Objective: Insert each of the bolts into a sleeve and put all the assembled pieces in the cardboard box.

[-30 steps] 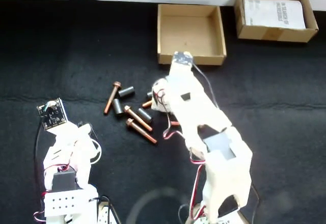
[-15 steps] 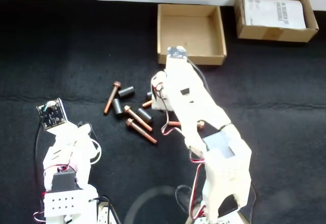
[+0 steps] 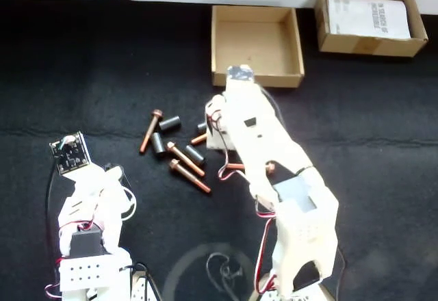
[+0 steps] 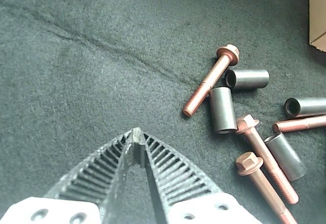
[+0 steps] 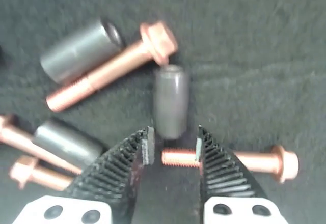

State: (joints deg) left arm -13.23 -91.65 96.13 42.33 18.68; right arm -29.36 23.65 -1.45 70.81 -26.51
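Right end effector point(image 5: 173, 143) partly open over a bolt point(image 5: 257, 161); left end effector point(image 4: 136, 135) closed on nothing.
The bolt's threaded tip lies across the gap between the right fingers. Its shank is hidden under one finger and its head sticks out past it; can't tell if the pads touch it. A sleeve point(image 5: 170, 102) lies just beyond the tips. In the high view the right arm point(image 3: 274, 150) covers part of the pile point(image 3: 186, 160) on the tabletop point(image 3: 82, 61). The box point(image 3: 256, 80) sits just behind.

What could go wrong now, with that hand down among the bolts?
The right hand is open with only the threaded tip of a bolt between its fingers, so closing may push it aside instead of gripping it. The sleeve just beyond them might get nudged and roll.
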